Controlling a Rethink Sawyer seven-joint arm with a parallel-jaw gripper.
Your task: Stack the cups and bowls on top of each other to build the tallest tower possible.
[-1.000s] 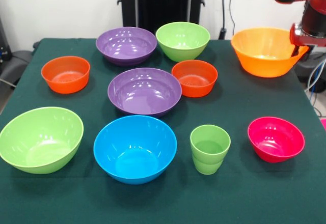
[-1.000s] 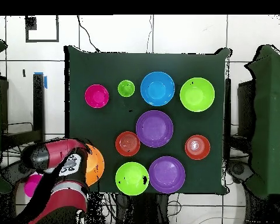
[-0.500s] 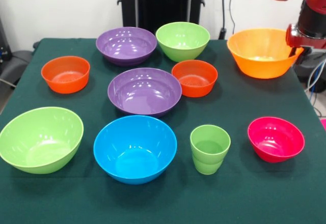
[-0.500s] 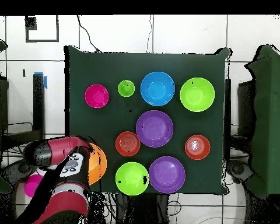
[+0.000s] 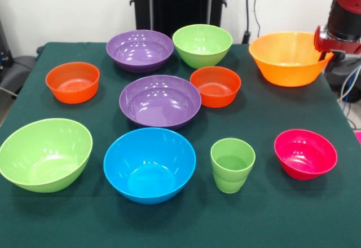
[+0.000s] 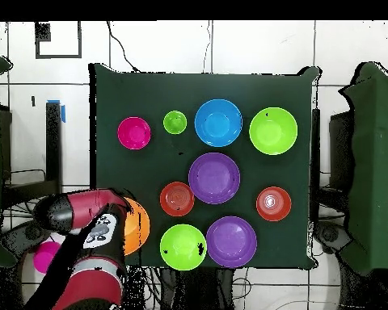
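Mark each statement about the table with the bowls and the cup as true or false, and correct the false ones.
1. The light-green cup stands between the blue bowl and the pink-red bowl. True.
2. Several bowls are already stacked. False: every bowl stands alone.
3. The large orange bowl is beside the arm. True.
4. The cup lies on its side. False: it stands upright, mouth up.
5. Two purple bowls are present. True.
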